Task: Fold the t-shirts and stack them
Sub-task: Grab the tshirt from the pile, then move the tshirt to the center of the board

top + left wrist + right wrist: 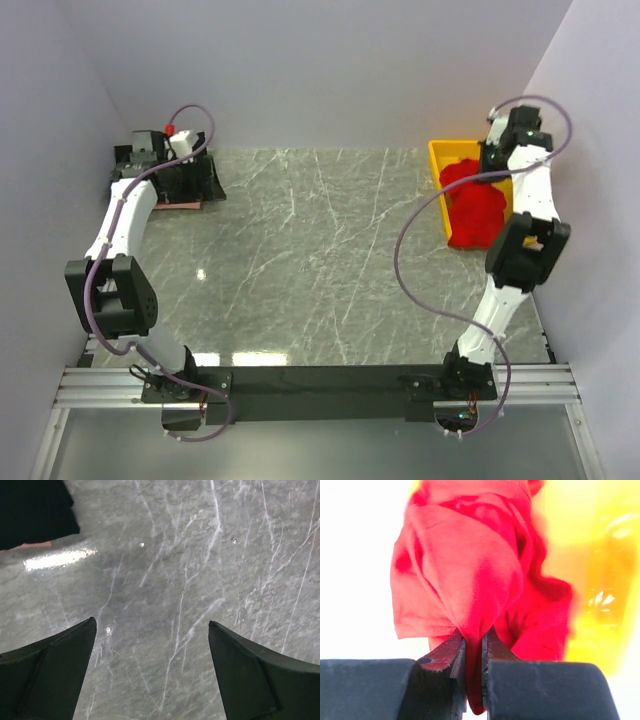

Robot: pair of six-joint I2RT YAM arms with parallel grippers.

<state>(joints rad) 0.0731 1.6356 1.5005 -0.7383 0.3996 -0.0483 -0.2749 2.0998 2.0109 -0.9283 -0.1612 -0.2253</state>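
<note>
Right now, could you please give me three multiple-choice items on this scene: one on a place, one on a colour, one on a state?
1. Where on the table is the yellow tray?
A) far left corner
B) far right corner
C) near edge, middle

2. What colour is the t-shirt in the right pincer?
A) black
B) red
C) pink

3. How is the left pincer?
A) open and empty
B) shut on cloth
C) shut on nothing

Answers:
1 B: the top view shows it at the back right.
2 B: red cloth runs between the shut jaws.
3 A: its jaws stand wide apart over bare marble.
</note>
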